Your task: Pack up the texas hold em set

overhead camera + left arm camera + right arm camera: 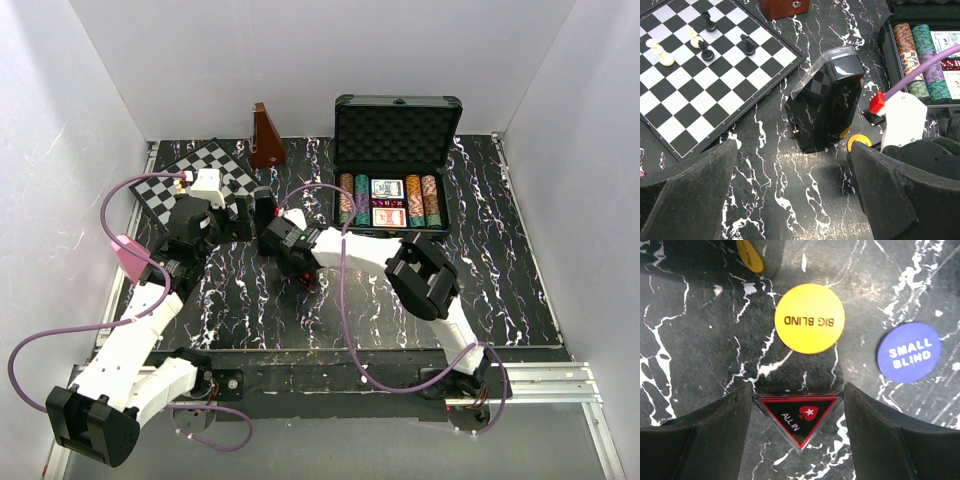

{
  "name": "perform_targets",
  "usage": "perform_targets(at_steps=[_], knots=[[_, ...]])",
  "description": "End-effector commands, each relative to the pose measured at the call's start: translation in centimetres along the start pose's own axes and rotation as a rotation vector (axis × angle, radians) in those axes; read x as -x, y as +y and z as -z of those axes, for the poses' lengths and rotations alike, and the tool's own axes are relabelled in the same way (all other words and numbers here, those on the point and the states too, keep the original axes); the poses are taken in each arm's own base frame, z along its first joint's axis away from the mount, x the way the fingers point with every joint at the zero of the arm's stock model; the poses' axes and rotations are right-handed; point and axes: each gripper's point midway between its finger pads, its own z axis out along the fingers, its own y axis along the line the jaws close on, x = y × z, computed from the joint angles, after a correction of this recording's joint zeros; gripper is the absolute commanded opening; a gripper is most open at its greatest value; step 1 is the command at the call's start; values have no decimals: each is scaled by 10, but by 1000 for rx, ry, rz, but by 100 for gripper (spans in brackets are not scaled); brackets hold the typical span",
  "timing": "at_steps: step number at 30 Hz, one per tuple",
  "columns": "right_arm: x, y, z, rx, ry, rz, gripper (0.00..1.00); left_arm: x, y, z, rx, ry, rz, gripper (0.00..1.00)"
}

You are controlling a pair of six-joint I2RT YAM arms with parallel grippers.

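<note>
Right gripper (797, 390) has its jaws spread astride the flat black-and-red triangular "ALL IN" marker (798, 420) on the black marbled table (690, 340); squeezed by its corners, it may pivot out; left gripper (790, 172) gapes empty

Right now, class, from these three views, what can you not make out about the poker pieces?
- Right wrist: yellow button's reflection in the black card shoe, cut off by the top edge, lettering unreadable.
- Right wrist: whether the right gripper touches the ALL IN triangle.
- Top view: BIG BLIND button, hidden under the right arm.
- Left wrist: dice, cut by edge and cable.
</note>
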Motion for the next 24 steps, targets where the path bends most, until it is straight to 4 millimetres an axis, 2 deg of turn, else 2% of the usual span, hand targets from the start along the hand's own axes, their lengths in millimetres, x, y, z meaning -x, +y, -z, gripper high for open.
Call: perform_targets(at_steps=[1,7,12,17,24], knots=[[31,-7,38,13,-124,-15,54,8,-1,4,-8,-28,6,98],[46,-26,62,3,-190,-31,51,7,-2,4,-8,-26,6,98],[61,-62,76,-21,-244,-66,50,7,-2,3,-11,-25,5,98],[86,-114,89,-83,-302,-107,50,7,-1,3,-8,-25,6,98],[121,-199,92,-144,-353,-185,50,5,-1,2,-2,-20,3,98]])
